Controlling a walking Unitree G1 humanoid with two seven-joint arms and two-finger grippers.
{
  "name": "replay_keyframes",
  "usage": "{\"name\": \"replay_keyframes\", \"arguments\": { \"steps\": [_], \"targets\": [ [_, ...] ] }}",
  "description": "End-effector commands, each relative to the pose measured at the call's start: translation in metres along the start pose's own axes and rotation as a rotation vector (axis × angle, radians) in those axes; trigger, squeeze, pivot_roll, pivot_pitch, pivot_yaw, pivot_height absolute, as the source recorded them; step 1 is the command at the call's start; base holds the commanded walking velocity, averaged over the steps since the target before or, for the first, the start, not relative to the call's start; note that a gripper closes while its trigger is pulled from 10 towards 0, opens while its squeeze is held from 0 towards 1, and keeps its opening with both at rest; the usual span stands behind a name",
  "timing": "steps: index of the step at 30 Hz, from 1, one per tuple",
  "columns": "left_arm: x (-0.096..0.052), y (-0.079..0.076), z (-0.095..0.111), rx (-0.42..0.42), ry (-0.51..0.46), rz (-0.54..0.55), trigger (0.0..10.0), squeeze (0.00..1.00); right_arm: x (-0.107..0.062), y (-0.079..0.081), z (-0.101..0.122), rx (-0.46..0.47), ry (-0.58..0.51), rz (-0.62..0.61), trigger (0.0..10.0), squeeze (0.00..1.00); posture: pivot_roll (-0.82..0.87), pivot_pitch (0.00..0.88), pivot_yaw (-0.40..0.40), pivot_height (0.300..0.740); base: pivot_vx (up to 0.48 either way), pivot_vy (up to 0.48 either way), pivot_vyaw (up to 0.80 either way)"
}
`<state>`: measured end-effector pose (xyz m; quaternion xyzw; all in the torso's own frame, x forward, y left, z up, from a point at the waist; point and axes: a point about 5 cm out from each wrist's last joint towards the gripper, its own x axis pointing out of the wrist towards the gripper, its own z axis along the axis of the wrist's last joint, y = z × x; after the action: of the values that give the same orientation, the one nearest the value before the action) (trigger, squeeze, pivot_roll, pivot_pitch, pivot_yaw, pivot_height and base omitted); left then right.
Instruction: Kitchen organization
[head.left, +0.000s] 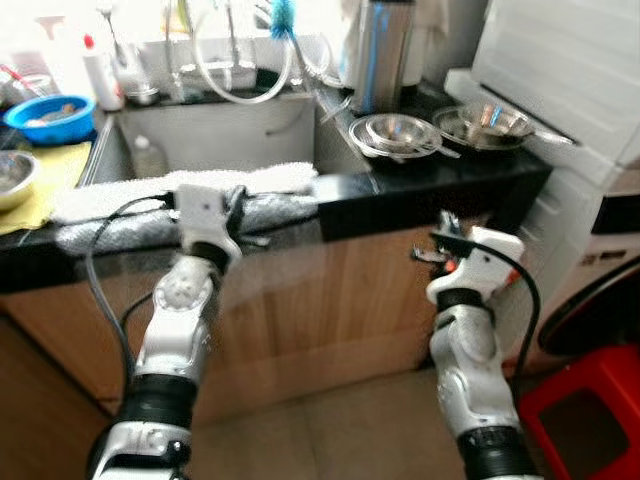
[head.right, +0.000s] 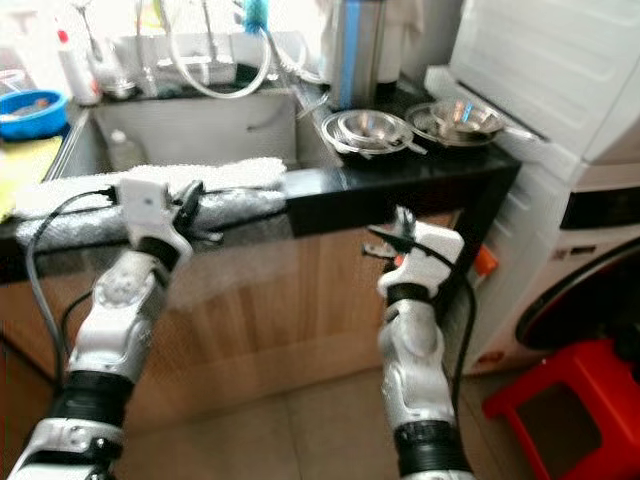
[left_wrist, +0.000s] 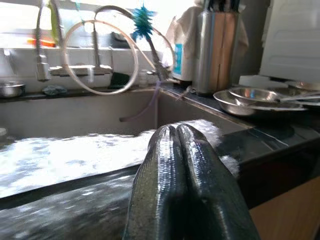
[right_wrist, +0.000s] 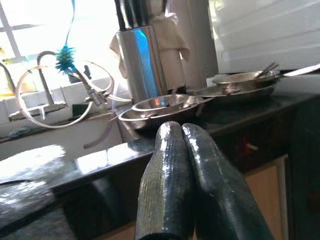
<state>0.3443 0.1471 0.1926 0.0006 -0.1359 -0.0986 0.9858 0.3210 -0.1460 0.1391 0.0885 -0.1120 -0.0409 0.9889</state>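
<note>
Before the black counter (head.left: 430, 180) and sink (head.left: 215, 135), we hold our left gripper (left_wrist: 186, 165) and right gripper (right_wrist: 182, 165) clenched, grasping nothing.

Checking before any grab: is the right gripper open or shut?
Shut: the right gripper's two black fingers press together, holding nothing.

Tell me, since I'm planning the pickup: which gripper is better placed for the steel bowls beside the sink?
Right. The right gripper is in front of the counter section holding the steel bowls; the left gripper fronts the sink.
</note>
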Motion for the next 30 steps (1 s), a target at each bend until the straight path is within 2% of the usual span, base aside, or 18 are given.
{"name": "replay_keyframes", "arguments": {
  "steps": [1,8,12,14,30],
  "targets": [
    [0.001,0.0,0.007,0.008,-0.021,-0.005,10.0,0.0,0.001,0.003,0.003,0.006,-0.012,0.008,10.0,0.0,-0.01,0.0,-0.036,0.74,0.0,0.0,0.0],
    [0.001,-0.005,0.008,-0.007,-0.019,-0.024,10.0,0.0,0.0,0.004,0.002,-0.01,-0.013,0.025,10.0,0.0,-0.01,0.0,-0.037,0.74,0.0,0.0,0.0],
    [0.0,-0.006,0.008,-0.007,-0.021,-0.023,10.0,0.0,0.0,0.006,0.004,-0.022,-0.028,0.041,10.0,0.0,-0.01,0.0,-0.036,0.74,0.283,0.0,0.74],
    [0.0,-0.007,0.008,-0.007,-0.022,-0.024,10.0,0.0,0.0,0.004,0.004,0.014,-0.02,0.02,10.0,0.0,-0.01,0.0,-0.036,0.74,0.317,0.0,0.0],
    [-0.001,-0.014,0.008,-0.023,-0.022,-0.041,10.0,0.0,0.0,0.001,0.004,0.002,-0.013,0.019,10.0,0.0,-0.01,0.0,-0.038,0.74,0.343,0.0,0.0]
  ]
}}
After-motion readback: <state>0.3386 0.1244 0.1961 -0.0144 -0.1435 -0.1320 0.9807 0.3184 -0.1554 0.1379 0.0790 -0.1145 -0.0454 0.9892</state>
